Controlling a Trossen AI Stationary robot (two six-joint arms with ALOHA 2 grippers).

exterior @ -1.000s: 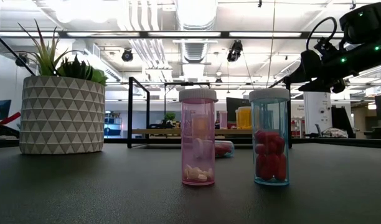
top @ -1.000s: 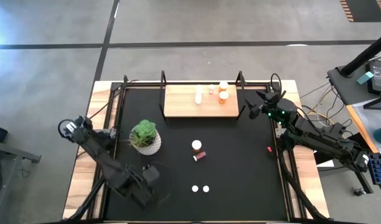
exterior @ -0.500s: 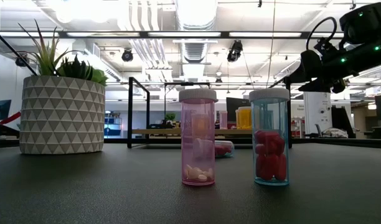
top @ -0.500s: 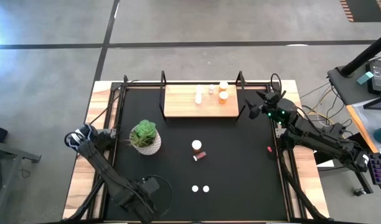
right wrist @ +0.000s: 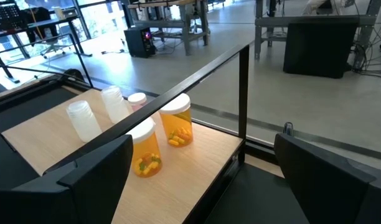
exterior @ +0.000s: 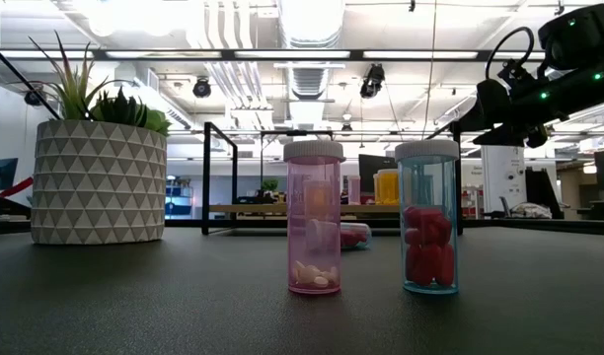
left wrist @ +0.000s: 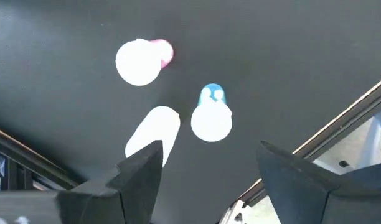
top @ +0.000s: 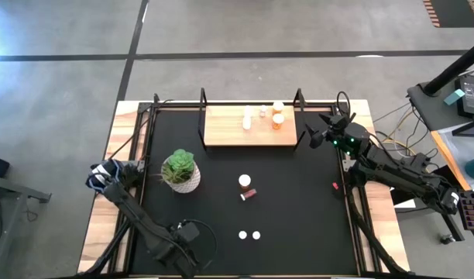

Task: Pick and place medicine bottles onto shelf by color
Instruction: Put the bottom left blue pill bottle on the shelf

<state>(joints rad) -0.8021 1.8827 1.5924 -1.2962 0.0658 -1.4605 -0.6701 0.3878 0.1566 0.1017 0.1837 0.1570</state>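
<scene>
While poised above the two white-capped pink and blue-tinted medicine bottles (left wrist: 209, 118) at lower centre, left gripper (left wrist: 209, 180) gapes empty (probably lining up); right gripper (right wrist: 203, 180), open and empty, beside light-wood shelf (top: 221, 133), upper centre

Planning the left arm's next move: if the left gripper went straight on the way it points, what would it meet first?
The left gripper, open, points down at the table. Straight ahead stands the blue bottle, so it would likely meet that white cap first; the pink bottle lies off to the side. Depth is unclear.
</scene>
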